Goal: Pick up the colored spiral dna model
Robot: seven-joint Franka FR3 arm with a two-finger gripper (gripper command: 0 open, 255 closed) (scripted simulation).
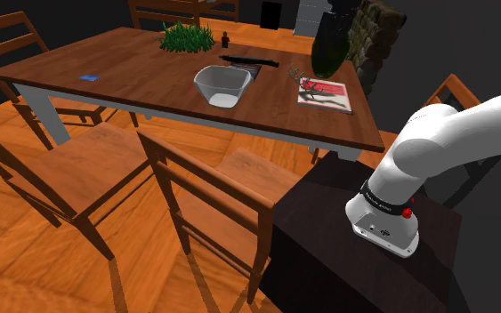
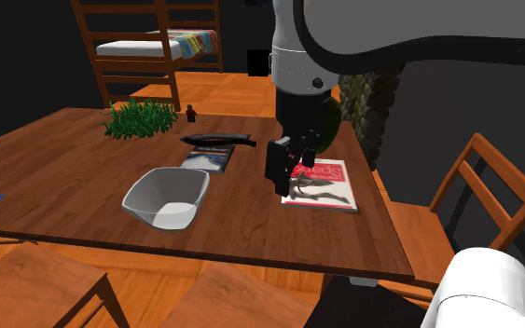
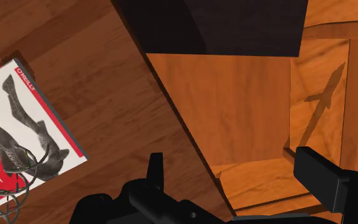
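The jaws hang open above the wooden surface [image 2: 64,158], off to the side of the red-edged book [image 2: 335,179]. The DNA model [image 3: 18,168], a dark wiry spiral, lies on that book well below and to the side of the jaws, not between them. A white bowl [image 2: 172,171] and a green plant [image 2: 141,119] stand farther along.

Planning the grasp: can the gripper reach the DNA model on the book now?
Probably yes: gripper hangs well above and to the side of the DNA model, jaws open, and nothing covers it on the book.
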